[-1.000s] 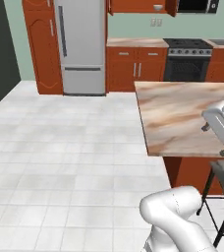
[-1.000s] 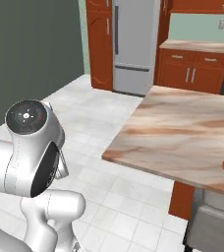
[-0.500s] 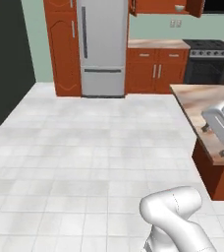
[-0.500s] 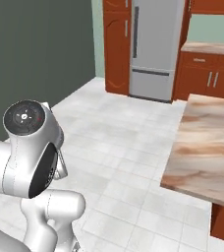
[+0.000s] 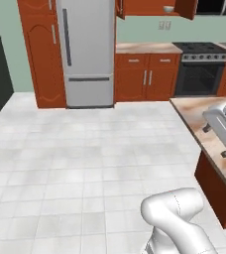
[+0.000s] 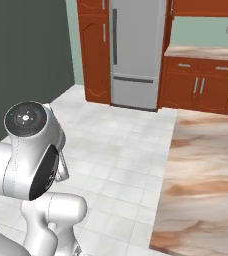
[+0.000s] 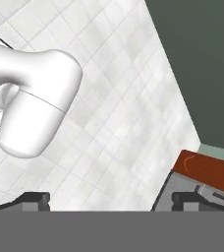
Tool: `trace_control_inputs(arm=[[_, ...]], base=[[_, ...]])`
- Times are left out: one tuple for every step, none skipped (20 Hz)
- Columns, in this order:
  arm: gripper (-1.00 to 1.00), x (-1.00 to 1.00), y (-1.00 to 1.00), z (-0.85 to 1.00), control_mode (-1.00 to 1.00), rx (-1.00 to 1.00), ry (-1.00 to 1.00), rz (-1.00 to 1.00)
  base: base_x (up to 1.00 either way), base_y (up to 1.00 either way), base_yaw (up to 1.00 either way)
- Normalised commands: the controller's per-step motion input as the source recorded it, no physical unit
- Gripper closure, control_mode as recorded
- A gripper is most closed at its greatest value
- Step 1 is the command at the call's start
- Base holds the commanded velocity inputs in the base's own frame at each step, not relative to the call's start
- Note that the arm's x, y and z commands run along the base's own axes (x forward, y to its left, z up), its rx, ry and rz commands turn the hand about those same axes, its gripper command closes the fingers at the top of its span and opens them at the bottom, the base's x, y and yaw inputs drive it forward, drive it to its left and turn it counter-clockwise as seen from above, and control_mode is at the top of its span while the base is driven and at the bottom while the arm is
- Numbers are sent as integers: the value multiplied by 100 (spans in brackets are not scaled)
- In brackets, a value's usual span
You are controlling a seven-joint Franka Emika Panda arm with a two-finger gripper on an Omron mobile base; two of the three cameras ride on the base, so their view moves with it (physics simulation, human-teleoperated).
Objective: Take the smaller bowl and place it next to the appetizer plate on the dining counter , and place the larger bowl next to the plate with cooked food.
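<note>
Along right edge of left base view: dining bench [image 5: 204,124], beige slab veined brown, red-brown side below; same top fills lower right of right base view. Hand [image 7: 111,199] spread wide in hand view, two dark fingertips [image 7: 33,199] far apart, nothing between, white tile floor [image 7: 124,98] beyond. One bowl [image 5: 168,9] sits in open upper cabinet [image 5: 154,7] above wall bench; too small to tell which bowl. Fridge [image 5: 85,49] against back wall, stove [image 5: 201,69] further right.
</note>
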Motion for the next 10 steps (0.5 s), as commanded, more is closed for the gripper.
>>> trace_control_inputs(arm=[[-100,0,0,0,100,0,0,0],[-100,0,0,0,100,0,0,0],[-100,0,0,0,100,0,0,0],[-100,0,0,0,100,0,0,0],[-100,0,0,0,100,0,0,0],[-100,0,0,0,100,0,0,0],[-100,0,0,0,100,0,0,0],[-100,0,0,0,100,0,0,0],[-100,0,0,0,100,0,0,0],[-100,0,0,0,100,0,0,0]], base=[[100,-5,-23],[100,0,-24],[100,0,-24],[100,8,-23],[100,27,-23],[100,39,-23],[100,44,-24],[100,44,-24],[100,39,-24],[100,43,-25]])
